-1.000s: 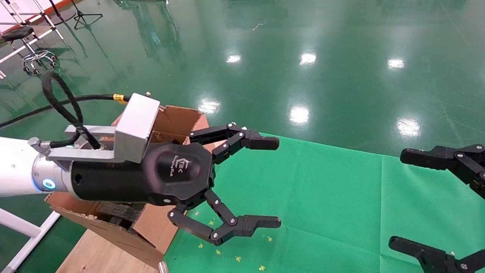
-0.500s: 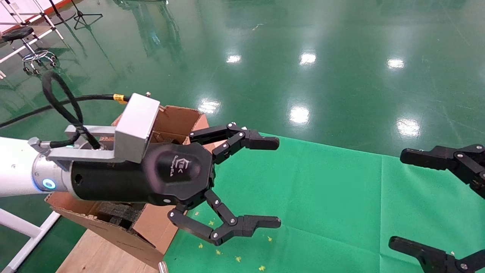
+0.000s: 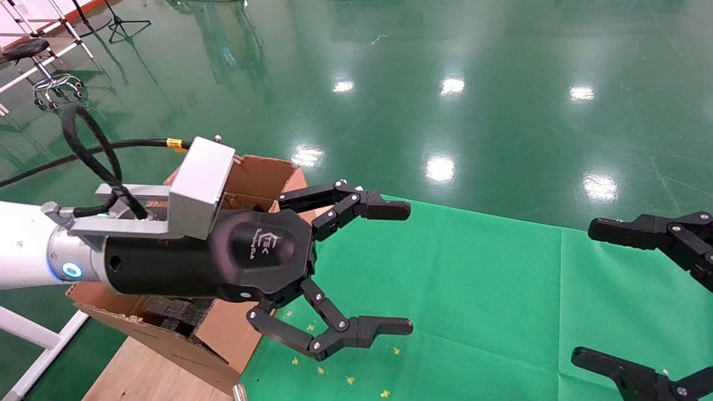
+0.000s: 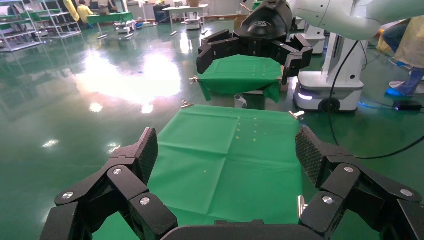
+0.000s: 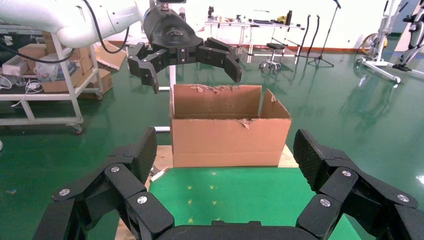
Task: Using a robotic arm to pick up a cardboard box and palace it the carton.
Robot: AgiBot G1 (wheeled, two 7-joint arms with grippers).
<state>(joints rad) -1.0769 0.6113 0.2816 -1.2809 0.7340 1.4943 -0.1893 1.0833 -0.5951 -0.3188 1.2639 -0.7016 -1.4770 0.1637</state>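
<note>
Green cloth (image 3: 445, 289) covers the bench, with the carton (image 5: 227, 131) standing at its left end, torn flaps up. Left gripper (image 3: 409, 267) of the robotic arm (image 3: 22, 245) hangs above the cloth beside the carton, jaws spread wide, holding nothing. Right gripper (image 3: 585, 289) hovers opposite, likewise wide open and empty. The cardboard box shows in the head and right wrist views.

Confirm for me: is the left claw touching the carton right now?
Apart. The right wrist view shows the left claw open and hanging above the carton, with green floor visible between its fingertips and the torn top rim.
</note>
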